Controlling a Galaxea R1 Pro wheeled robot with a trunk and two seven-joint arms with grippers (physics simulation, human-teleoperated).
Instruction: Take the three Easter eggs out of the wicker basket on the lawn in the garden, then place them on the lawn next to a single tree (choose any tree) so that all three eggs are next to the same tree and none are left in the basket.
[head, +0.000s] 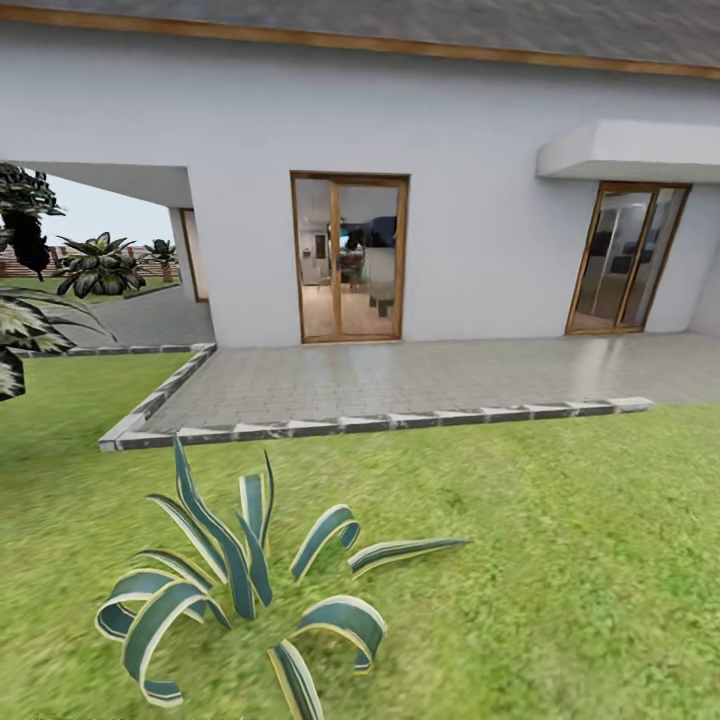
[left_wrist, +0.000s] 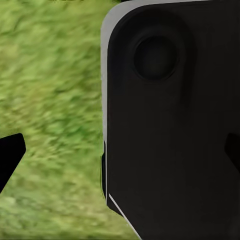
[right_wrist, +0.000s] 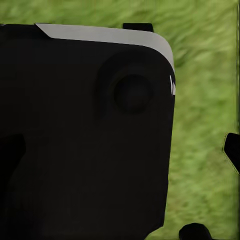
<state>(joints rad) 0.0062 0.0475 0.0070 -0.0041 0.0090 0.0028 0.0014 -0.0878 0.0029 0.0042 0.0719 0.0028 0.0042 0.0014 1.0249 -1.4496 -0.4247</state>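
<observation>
Head view: wide green grass lawn fills the foreground, with a spiky green-and-cream striped agave plant growing on it. Beyond the agave lies a grey paved patio edged by a pale stone kerb, the lawn running right up to that kerb. Behind the patio stands a white-walled house with a wooden-framed glass door straight beyond the agave and a second wooden-framed glass door further along the wall. Dark leafy shrubs sit past the house corner. Left wrist view: left gripper fingertips sit spread wide, over blurred grass and a black rounded robot body panel. Right wrist view: right gripper also spread wide, over a similar panel and grass, holding nothing.
</observation>
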